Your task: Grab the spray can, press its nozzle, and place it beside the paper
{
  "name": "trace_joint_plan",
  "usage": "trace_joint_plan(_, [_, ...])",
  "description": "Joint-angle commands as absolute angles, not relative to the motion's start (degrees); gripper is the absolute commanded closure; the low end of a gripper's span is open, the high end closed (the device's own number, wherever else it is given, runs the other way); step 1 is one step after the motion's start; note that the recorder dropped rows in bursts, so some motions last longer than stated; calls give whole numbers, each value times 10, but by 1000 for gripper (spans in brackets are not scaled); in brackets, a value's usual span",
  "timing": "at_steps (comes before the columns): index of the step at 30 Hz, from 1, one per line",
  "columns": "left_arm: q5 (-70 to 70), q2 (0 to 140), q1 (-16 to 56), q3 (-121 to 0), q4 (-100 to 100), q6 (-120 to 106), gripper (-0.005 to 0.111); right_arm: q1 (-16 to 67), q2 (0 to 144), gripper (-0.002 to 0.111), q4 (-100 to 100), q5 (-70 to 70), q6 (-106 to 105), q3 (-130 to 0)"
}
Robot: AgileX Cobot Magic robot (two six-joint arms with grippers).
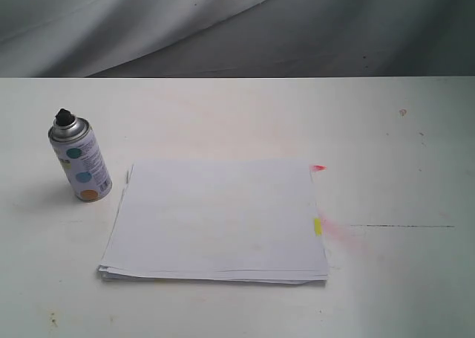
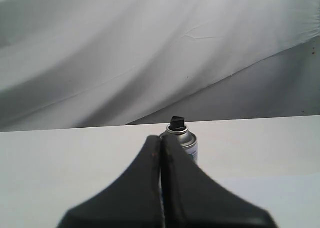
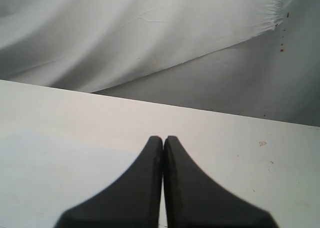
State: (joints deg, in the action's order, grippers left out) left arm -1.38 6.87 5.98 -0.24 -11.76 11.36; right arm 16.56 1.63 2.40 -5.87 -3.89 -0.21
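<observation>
The spray can (image 1: 80,160) stands upright near the left edge of the paper (image 1: 217,221), ungrasped, its nozzle (image 1: 65,117) untouched, while left gripper (image 2: 161,143) and right gripper (image 3: 163,140) are clenched on nothing, so pick-up, press and placement all appear outstanding.

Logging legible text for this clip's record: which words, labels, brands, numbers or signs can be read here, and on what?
No text can be read in any view.
Spray can: its label has fine print beside coloured dots, too small and blurred to read.
Paper: blank on top, with no writing. There is only a pink mark and a yellow mark at one edge.
</observation>
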Motion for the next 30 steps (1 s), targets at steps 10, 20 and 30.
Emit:
trace_joint_plan(10, [-112, 66, 63, 0, -110, 152, 107, 166, 16, 108, 21, -53, -41, 0])
trace_joint_plan(20, [-94, 93, 63, -30, -320, 489, 107, 166, 16, 108, 21, -53, -41, 0])
trace_joint_plan(30, [-44, 344, 63, -207, -430, 631, 107, 166, 16, 108, 21, -53, -41, 0])
